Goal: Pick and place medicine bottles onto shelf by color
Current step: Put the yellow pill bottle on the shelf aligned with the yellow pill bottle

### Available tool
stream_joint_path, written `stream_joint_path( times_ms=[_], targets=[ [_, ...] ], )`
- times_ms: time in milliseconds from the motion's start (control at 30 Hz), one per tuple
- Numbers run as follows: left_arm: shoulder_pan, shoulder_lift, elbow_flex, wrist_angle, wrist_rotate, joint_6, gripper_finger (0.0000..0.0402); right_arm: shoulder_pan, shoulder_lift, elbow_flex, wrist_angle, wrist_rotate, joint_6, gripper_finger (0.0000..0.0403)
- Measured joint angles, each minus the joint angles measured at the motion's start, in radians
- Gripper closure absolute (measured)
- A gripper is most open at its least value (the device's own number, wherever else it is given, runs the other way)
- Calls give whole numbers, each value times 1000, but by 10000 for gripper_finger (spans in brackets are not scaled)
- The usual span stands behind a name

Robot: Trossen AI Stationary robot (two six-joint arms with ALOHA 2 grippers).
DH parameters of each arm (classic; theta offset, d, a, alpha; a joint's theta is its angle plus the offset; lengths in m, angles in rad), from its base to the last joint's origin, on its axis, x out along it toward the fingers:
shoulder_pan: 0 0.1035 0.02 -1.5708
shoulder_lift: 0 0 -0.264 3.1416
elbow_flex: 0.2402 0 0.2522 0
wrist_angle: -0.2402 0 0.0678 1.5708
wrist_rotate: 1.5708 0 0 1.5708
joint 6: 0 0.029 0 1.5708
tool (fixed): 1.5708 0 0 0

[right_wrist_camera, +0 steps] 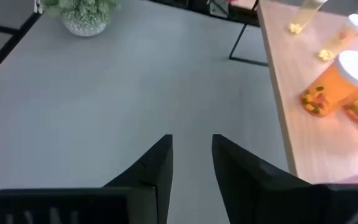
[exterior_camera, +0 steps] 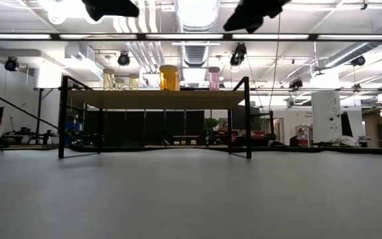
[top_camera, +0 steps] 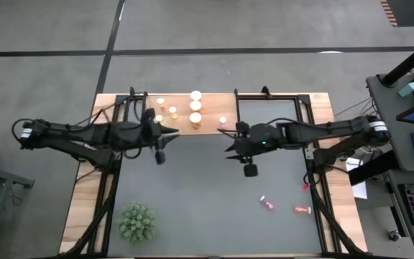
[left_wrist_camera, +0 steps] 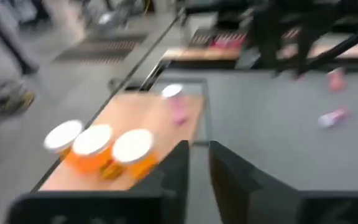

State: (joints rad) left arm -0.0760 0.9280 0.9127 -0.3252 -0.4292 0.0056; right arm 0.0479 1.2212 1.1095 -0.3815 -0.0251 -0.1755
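Note:
The shelf [top_camera: 214, 108], a light wooden board on black legs, stands at the table's far edge. On it stand medicine bottles: yellow ones [top_camera: 161, 101] at its left, orange ones [top_camera: 195, 107] [left_wrist_camera: 92, 149] [right_wrist_camera: 337, 81] in the middle, a pink one [top_camera: 223, 120] [left_wrist_camera: 178, 107] at its right. Two pink bottles [top_camera: 267, 203] [top_camera: 302, 210] lie on their sides on the table's right half. My left gripper [top_camera: 172, 132] [left_wrist_camera: 198, 163] hovers at the shelf's near left edge, all but shut, holding nothing. My right gripper [top_camera: 230, 141] [right_wrist_camera: 191, 158] hovers off the shelf's near right corner, narrowly open, with nothing between its fingers.
A green spiky plant [top_camera: 136, 221] [right_wrist_camera: 82, 12] stands at the table's near left. A small red thing [top_camera: 305, 185] lies by the table's right frame rail. Bare grey tabletop [top_camera: 207, 201] stretches between the arms and the near edge.

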Motion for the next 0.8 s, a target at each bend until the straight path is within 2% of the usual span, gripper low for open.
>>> stream_joint_path(
  times_ms=[100,233,367,567,800],
  targets=[
    [87,75,116,-165,4,-27,394,0,-67,-91,92,0,-10,306],
    [217,185,251,-369,25,-29,399,0,-138,-201,225,0,-26,307],
    [308,278,329,-510,36,-26,401,0,-185,-282,324,0,-26,306],
    [391,364,392,-548,40,6,401,0,-213,-342,362,0,-26,311],
    [404,391,392,-555,33,9,401,0,-207,-350,362,0,-27,320]
  ],
)
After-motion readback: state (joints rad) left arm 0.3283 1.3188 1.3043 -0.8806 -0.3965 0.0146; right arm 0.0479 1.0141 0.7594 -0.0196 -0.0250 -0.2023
